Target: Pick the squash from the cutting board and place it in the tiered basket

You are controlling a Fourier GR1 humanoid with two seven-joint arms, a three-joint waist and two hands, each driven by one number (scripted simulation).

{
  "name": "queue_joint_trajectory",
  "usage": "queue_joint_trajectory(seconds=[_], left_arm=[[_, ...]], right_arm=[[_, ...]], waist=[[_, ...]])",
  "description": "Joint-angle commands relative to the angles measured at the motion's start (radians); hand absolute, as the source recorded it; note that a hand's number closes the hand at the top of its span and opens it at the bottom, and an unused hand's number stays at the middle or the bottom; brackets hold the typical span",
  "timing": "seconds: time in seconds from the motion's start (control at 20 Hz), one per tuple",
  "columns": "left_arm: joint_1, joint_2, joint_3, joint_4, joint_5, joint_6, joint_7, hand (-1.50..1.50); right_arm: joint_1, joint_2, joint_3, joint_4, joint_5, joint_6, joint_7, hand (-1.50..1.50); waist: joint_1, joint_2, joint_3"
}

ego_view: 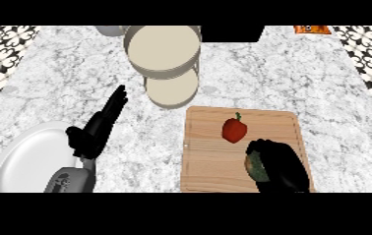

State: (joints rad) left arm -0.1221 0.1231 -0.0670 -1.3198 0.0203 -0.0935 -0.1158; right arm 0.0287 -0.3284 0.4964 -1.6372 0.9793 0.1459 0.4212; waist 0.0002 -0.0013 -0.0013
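Right hand [280,167] curled round green squash [254,165] at near right of cutting board [210,165]; red pepper [234,130] just beyond. Left hand [98,128] relaxed, fingers straight, beside white plate [29,150]. Tiered basket [163,49] at far centre of marble tabletop [73,72]. Step looks like grasp. Next: lift squash clear of pepper, carry forward-left to basket.

Head view: the counter [291,81] is seen steeply from above, facing 12 o'clock.
Nearness: forearms enter from 6 o'clock.
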Motion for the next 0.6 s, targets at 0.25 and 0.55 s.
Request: queue_joint_trajectory(seconds=[0.25, 0.55], left_arm=[[-0.015, 0.018, 0.054, 0.061, 0.011, -0.065, -0.044, 0.00], [0.010, -0.008, -0.007, -0.039, -0.008, -0.048, 0.013, 0.00]], right_arm=[[0.010, 0.078, 0.005, 0.084, 0.093, -0.067, -0.091, 1.50], [-0.356, -0.176, -0.399, 0.405, -0.134, 0.082, -0.306, 1.50]], waist=[[-0.002, 0.002, 0.001], [0.042, 0.012, 0.004]])
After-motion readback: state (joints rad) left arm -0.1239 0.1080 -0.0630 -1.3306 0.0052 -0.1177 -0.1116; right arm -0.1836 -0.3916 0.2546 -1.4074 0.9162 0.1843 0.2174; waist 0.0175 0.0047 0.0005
